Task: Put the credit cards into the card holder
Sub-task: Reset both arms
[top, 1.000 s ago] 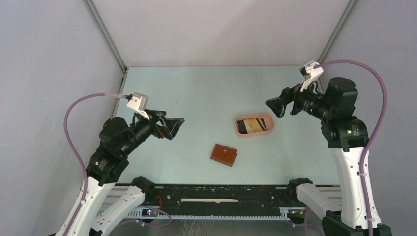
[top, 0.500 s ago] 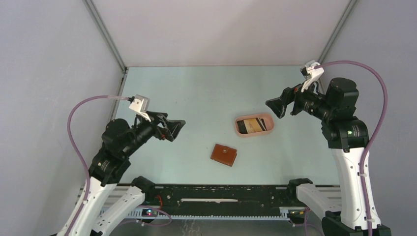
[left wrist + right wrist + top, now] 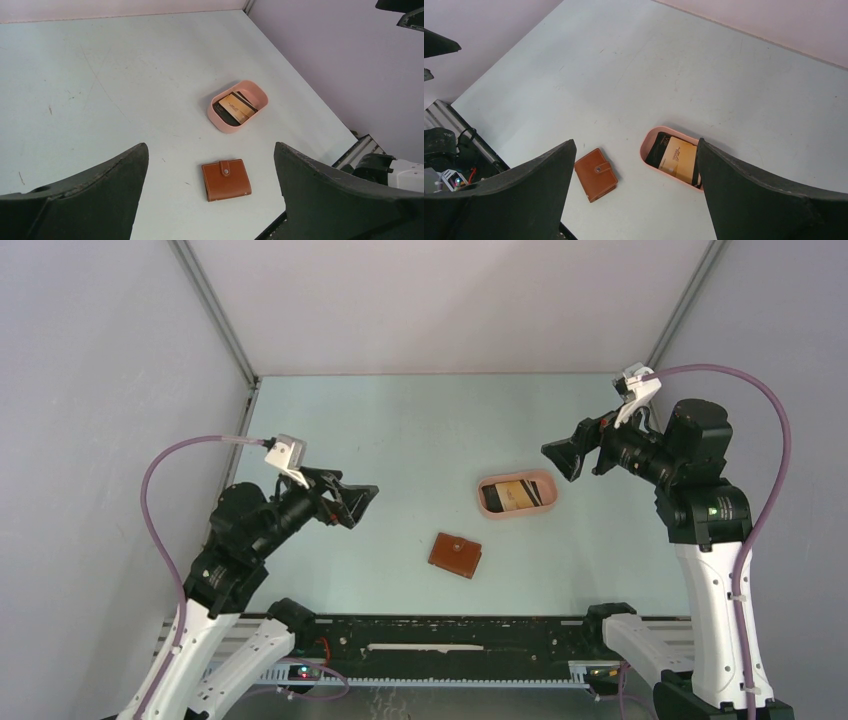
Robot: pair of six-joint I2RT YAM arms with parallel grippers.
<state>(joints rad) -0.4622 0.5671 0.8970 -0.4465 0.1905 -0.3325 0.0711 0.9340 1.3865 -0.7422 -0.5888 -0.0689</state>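
The card holder (image 3: 455, 555), a reddish-brown leather wallet, lies shut and snapped on the table; it also shows in the left wrist view (image 3: 226, 179) and the right wrist view (image 3: 596, 174). The credit cards (image 3: 514, 494) lie stacked in a pink oval tray (image 3: 487, 506), a yellow-orange one on top of a black one (image 3: 680, 159); they also show in the left wrist view (image 3: 235, 107). My left gripper (image 3: 360, 502) is open and empty, in the air left of the wallet. My right gripper (image 3: 556, 455) is open and empty, above and right of the tray.
The pink tray (image 3: 218, 120) stands behind and right of the wallet. Grey walls close in the table on the left, back and right. A black rail (image 3: 450, 625) runs along the near edge.
My left arm has barely moved. The right arm, wallet and tray have not moved.
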